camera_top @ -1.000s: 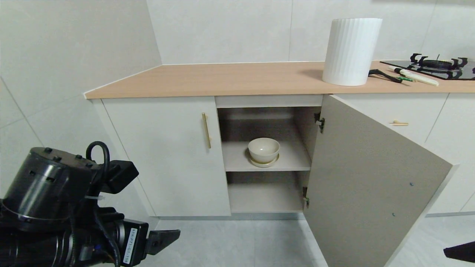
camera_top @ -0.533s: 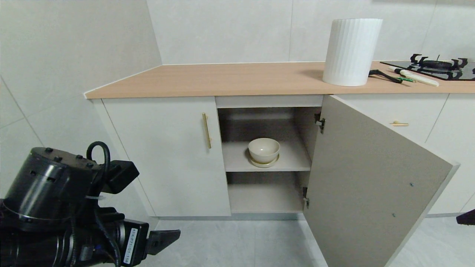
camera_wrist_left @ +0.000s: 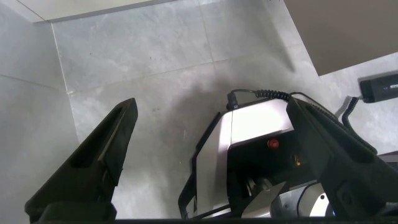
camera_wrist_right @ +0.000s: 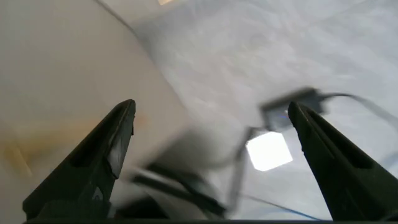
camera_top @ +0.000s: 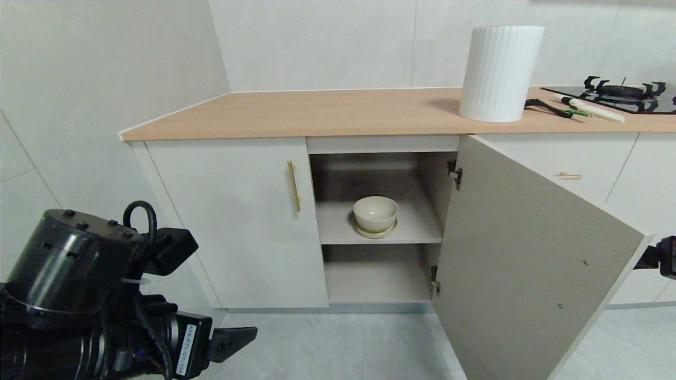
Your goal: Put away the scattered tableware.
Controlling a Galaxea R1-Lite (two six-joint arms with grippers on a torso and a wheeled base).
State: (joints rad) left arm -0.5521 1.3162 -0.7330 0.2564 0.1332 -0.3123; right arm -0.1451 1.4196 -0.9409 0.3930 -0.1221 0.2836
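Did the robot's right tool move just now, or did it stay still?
Yes. The right tool moved forward at about the same height, and now it sits beside the open cupboard door, near its top outer corner.

No text can be read with certainty. A small white label (camera_top: pixel 189 342) stands on the black housing (camera_top: pixel 204 330) behind the left jaws. It carries one line of dark letters and numbers, running sideways, too small to make out.

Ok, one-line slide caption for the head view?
Cabinet door open, bowl on a plate on the upper shelf; left gripper low, right gripper by the door's edge.
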